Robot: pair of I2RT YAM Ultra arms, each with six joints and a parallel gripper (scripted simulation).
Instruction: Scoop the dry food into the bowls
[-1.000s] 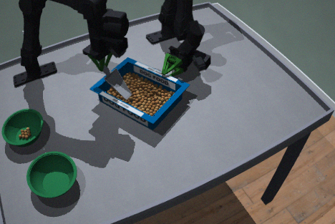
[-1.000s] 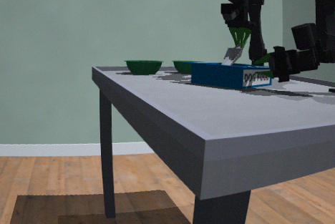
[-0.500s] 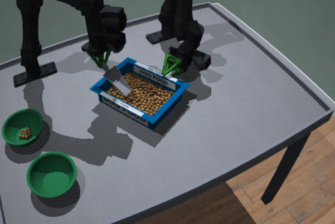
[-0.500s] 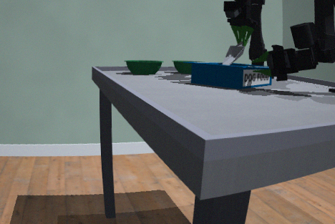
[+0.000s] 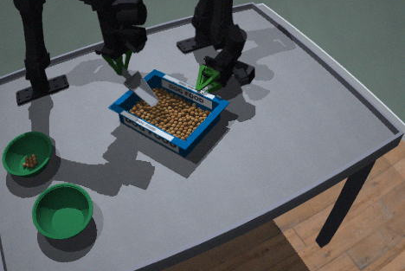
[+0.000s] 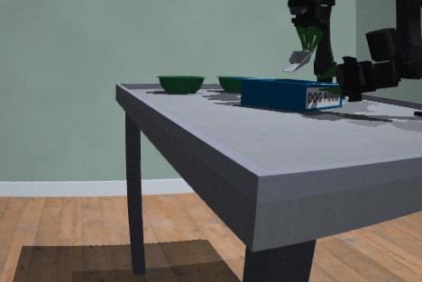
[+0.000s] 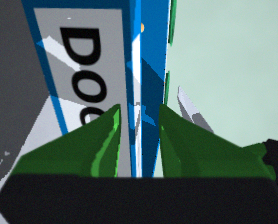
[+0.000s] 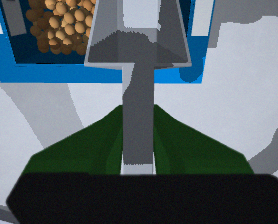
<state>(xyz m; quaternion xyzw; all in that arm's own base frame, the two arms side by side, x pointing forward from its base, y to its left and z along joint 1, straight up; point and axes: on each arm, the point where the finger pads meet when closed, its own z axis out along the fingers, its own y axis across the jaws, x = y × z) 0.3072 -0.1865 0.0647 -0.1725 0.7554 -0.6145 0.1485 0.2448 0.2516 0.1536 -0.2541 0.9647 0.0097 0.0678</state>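
Observation:
The blue box (image 5: pixel 185 144) (image 6: pixel 270 94) (image 7: pixel 153 47) (image 8: pixel 21 74) holds many brown food pieces (image 5: pixel 173 115) (image 8: pixel 66 22). My right gripper (image 5: pixel 122 71) (image 6: pixel 309 49) (image 8: pixel 138 112) is shut on the scoop's handle. The scoop (image 5: pixel 135 83) (image 6: pixel 298 61) (image 8: pixel 137 47) tilts down over the box's left end in the top view; no food shows in its visible part. My left gripper (image 5: pixel 203 90) (image 7: pixel 139 112) is slightly open, its fingers straddling the box's labelled back wall. One green bowl (image 5: pixel 41 141) (image 6: pixel 229 85) holds several pieces; the nearer bowl (image 5: pixel 62 197) (image 6: pixel 181 86) looks empty.
The grey table (image 5: pixel 281 139) (image 6: pixel 234 131) has a raised edge. Both bowls stand left of the box in the top view, one behind the other. The two arms stand behind the box, with their grippers close to its back side and left end.

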